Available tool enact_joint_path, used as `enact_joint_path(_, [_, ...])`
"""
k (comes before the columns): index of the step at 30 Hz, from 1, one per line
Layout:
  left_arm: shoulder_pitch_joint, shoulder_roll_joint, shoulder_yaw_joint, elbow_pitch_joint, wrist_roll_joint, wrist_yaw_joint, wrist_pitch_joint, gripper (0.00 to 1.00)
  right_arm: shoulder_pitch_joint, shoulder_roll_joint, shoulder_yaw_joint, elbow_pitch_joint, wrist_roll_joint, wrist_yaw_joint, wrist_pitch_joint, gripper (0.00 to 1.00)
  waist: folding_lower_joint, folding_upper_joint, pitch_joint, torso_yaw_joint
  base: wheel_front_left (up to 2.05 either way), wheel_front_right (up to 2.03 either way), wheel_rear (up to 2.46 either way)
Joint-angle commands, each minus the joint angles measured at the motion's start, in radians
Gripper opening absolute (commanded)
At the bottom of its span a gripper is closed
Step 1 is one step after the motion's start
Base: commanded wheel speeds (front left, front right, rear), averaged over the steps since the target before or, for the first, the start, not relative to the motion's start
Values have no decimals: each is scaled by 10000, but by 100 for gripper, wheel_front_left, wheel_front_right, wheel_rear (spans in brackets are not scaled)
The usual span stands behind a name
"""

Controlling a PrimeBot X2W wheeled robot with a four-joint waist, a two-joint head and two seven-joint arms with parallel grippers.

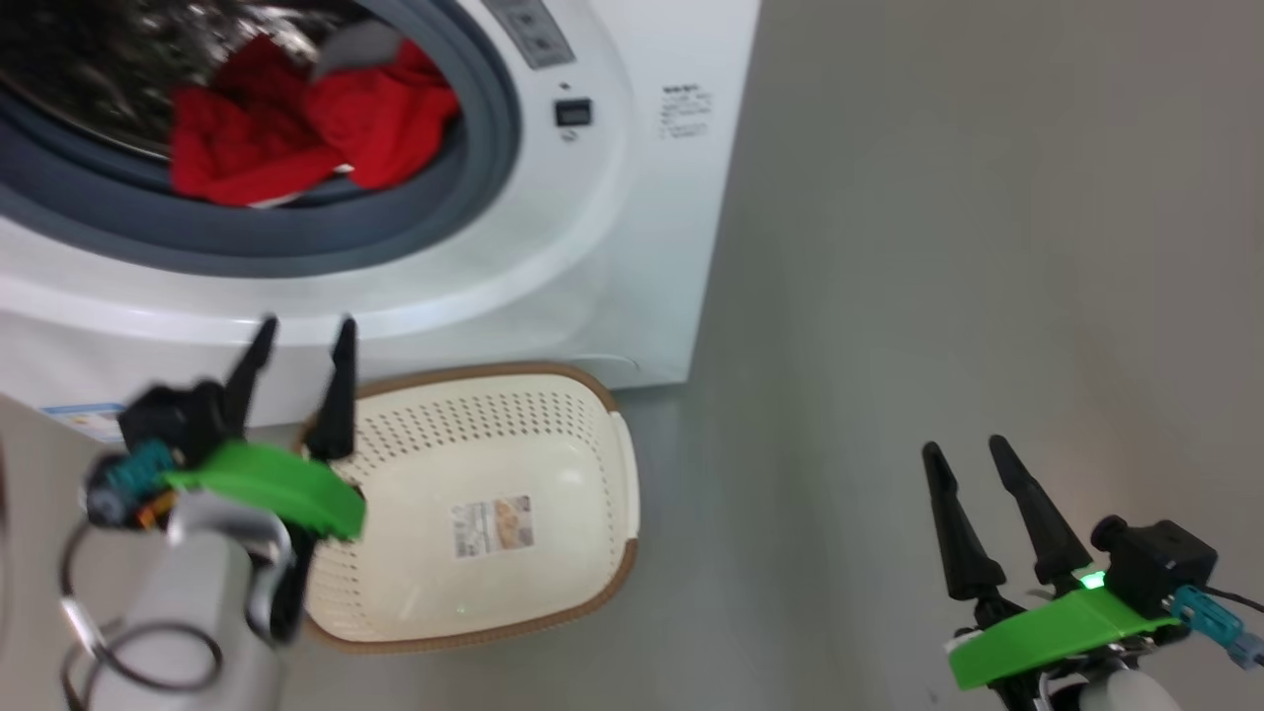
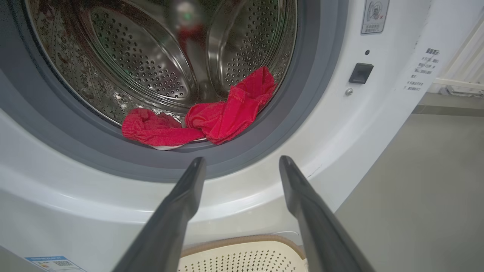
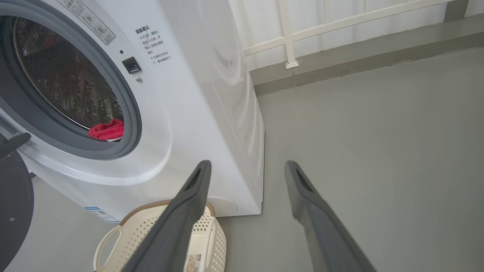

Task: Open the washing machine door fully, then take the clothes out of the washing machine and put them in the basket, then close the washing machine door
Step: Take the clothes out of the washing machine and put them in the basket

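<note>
Where the clothes (image 2: 211, 121) lay: I saw them bunched red at the front lip of the steel drum (image 2: 143, 56), against the grey gasket (image 1: 296, 242), inside the washing machine (image 1: 612, 247).
washing machine door (image 3: 15, 200): it stood swung open, and I saw its dark round rim at the left edge of the right wrist view, clear of the opening.
basket (image 1: 474, 373): it sat on the floor (image 1: 938, 247), just in front of the machine's foot and below the opening. I could read a paper label (image 1: 492, 525) on its bottom.
left pincer (image 1: 306, 326): released, fingers spread wide, grasping nothing. I had it above the basket's left end, its tips pointing at the white front under the gasket.
right pincer (image 1: 964, 446): released as well, fingers apart and grasping nothing. It hung over bare floor off to the right, well apart from the basket and the machine.
</note>
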Motion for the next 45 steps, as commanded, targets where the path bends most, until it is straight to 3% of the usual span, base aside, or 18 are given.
enact_joint_path(1, [-412,425,248,-45,-88,-54,-49,100,-275,-11,277,-219,-52,75,-94,100,0,0,693,-656,0,0,0])
enact_joint_path(8, [-2680,1107,-362,1865,-529,-54,-17,100,-678,154,512,-230,17,75,-94,100,0,0,1546,-1248,0,0,0])
enact_joint_path(21, [-6098,1918,-1462,4389,-1159,-54,646,100,-1333,243,797,-352,119,75,-94,100,0,0,2730,-1640,0,0,0])
enact_joint_path(38, [-7411,3004,-2574,5874,-1367,-54,715,100,-1482,247,1370,-383,312,75,-94,100,0,0,3267,-2274,0,0,0])
enact_joint_path(45, [-7600,3063,-2869,6095,-1374,-54,543,100,-1477,248,1429,-457,343,75,-94,100,0,0,3401,-2325,0,0,0])
